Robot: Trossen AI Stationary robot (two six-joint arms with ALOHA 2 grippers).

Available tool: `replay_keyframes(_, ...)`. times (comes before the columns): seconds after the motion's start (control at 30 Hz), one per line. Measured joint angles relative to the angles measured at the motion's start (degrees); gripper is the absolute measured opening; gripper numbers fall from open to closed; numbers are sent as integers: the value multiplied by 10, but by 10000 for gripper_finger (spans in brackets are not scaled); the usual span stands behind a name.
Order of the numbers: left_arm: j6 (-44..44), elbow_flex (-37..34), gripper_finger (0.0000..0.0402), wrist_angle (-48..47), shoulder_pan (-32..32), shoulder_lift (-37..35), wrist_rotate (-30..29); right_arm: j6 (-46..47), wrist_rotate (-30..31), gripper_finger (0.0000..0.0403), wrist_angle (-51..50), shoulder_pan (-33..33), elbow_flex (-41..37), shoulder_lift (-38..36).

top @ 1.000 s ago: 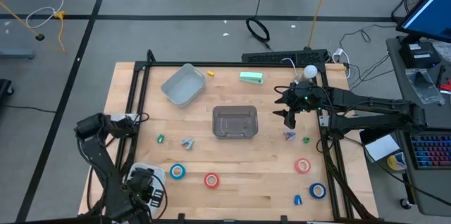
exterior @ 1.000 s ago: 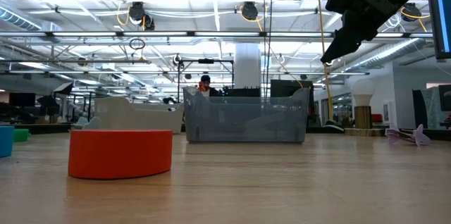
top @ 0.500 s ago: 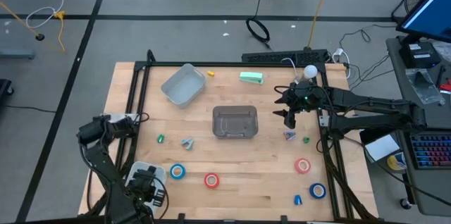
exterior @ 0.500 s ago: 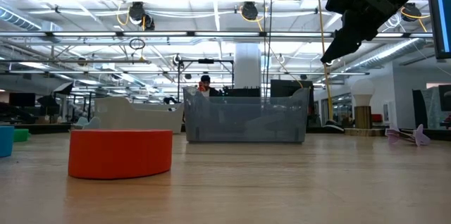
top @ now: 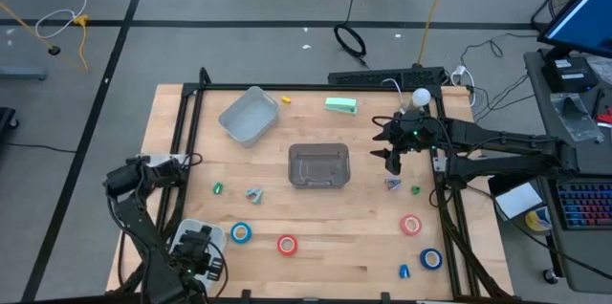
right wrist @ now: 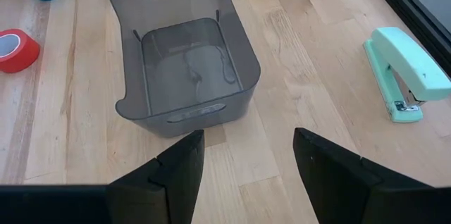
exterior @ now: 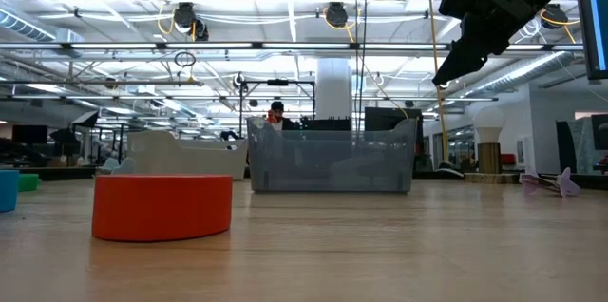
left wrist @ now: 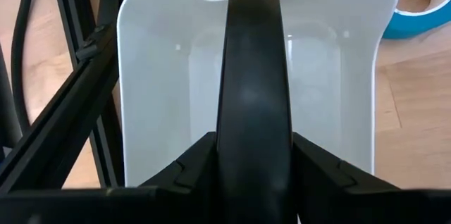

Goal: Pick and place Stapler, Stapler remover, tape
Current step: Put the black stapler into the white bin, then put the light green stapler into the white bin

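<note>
- The right gripper (top: 391,159) is hovering above the bench (top: 363,247), just right of the grey bin (top: 319,165), with its two fingers (right wrist: 180,164) standing apart and nothing between them.
- The left gripper (top: 196,251) is sitting low at the bench's near left corner, over a white bin (left wrist: 338,62); its fingers are partly open.
- The mint-green stapler (top: 340,105) is lying near the far edge of the bench, beyond the grey bin and well apart from both grippers.
- One purple staple remover (top: 393,184) is resting just beside the right gripper's shadowed side, and a grey staple remover (top: 253,192) is lying left of the grey bin.
- The blue tape roll (top: 241,233) and red tape roll (top: 287,244) are sitting side by side near the front edge, the blue one just beside the white bin.
- A second red tape roll (top: 411,225) and a second blue tape roll (top: 431,259) are lying toward the front right corner.
- A light grey bin (top: 248,116) is standing tilted at the far left of the bench.
- The grey bin is standing empty in the middle.
</note>
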Motion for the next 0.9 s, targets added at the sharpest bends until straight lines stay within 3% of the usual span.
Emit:
replay_keyframes(0.13,0,-19,169,44,0,2,6,0,0,210,0,0,0,0)
replay_keyframes(0.23,1,-39,160,87,1,3,10,-1,0,210,0,0,0,0)
replay_keyframes(0.57,4,-42,91,61,4,-14,-6,-1,0,210,0,0,0,0)
replay_keyframes(0.83,7,-28,68,35,3,-80,-8,-1,0,210,3,0,0,0)
replay_keyframes(0.9,0,-27,66,34,8,-109,-37,-1,0,210,8,0,0,0)
